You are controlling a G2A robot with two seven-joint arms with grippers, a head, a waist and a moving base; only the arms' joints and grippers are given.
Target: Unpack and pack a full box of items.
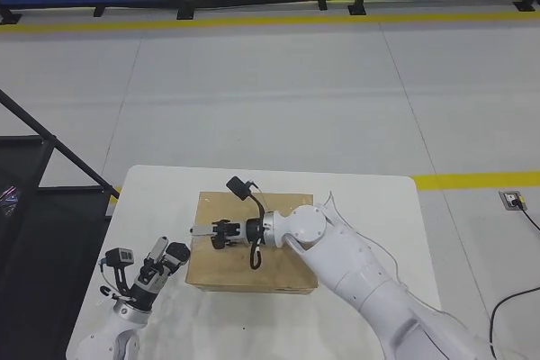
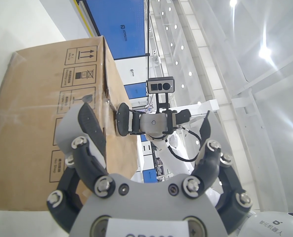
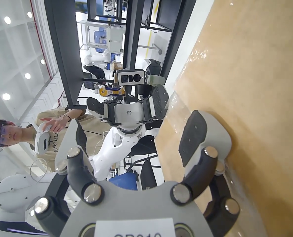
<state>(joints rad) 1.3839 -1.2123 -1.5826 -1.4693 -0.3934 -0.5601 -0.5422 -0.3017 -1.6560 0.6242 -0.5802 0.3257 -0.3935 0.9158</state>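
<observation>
Print noted, by location.

Box (image 2: 50,124), side wall facing the left end effector (image 2: 146,117): a column of black framed handling marks (image 2: 79,75), each with a short caption alongside.
- Top frame: two upward arrows (image 2: 87,54).
- Second frame: crossed-out carton symbol (image 2: 87,74).
- Third frame: goblet outline (image 2: 86,98), its lower part behind a finger.
- Two lower frames: partly covered by the same finger.

White label (image 2: 146,228) on the left end effector's base: dark characters, only their tops showing. Second label (image 3: 136,227), same kind, on the right end effector (image 3: 136,127).

Blue wall panel (image 2: 116,25): dark logo with one word beside it.

White arm shell (image 2: 272,223): grey logo and a row of characters.
</observation>
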